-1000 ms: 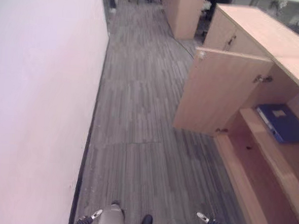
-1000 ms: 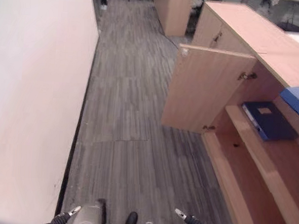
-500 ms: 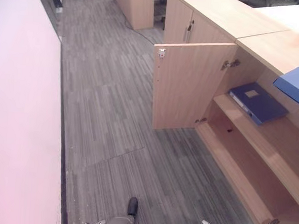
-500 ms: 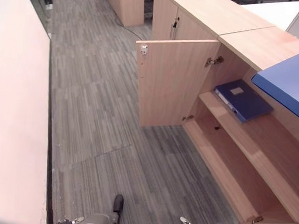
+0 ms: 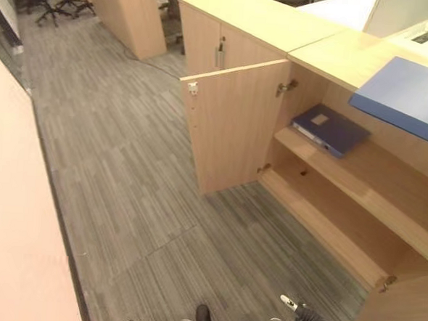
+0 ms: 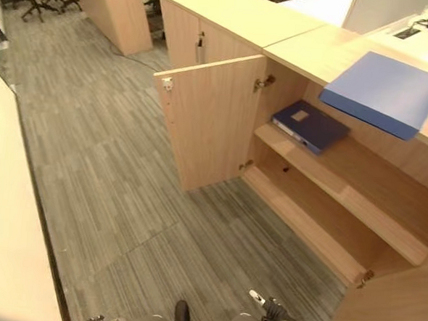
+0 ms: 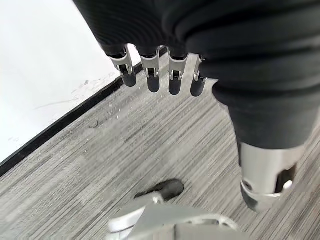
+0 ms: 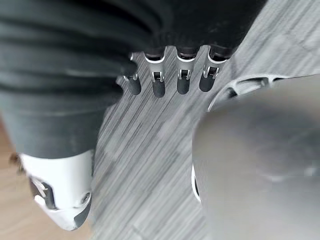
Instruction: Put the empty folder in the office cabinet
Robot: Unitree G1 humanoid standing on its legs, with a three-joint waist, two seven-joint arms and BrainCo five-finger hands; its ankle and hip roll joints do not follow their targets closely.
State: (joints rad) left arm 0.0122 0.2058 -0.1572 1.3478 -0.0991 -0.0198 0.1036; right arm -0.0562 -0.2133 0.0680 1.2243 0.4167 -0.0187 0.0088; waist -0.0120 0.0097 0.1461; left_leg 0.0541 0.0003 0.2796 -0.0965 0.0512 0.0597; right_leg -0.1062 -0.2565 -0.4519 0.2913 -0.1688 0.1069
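Now left hand (image 7: 160,75) hanging relaxed, right hand (image 8: 170,75) likewise, both empty

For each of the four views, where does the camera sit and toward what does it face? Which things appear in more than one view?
Left eye view: on the head, looking down at the open office cabinet, a dark blue folder on its upper shelf, a lighter blue folder on top.
Right eye view: beside it, same scene slightly shifted.
Left wrist view: along the left hand, straight fingers hanging over the floor by a white wall.
Right wrist view: along the right hand, straight fingers over the floor.
Shared: both eyes see the cabinet and folders; all four see the floor.
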